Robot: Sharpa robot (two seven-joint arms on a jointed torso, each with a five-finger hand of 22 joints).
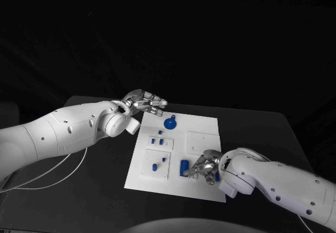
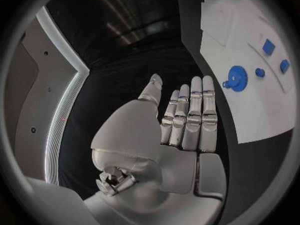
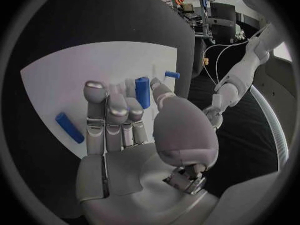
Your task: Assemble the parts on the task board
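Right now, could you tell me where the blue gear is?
In the head view, the gear sits at the board's far end, just beside the left hand.

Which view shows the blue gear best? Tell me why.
The left wrist view: the blue gear lies unobstructed on the task board, its teeth visible. The head view shows it small, beside the left hand.

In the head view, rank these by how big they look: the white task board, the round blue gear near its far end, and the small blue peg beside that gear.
1. Task board, by far the largest.
2. Round blue gear.
3. Small blue peg, just a dot.
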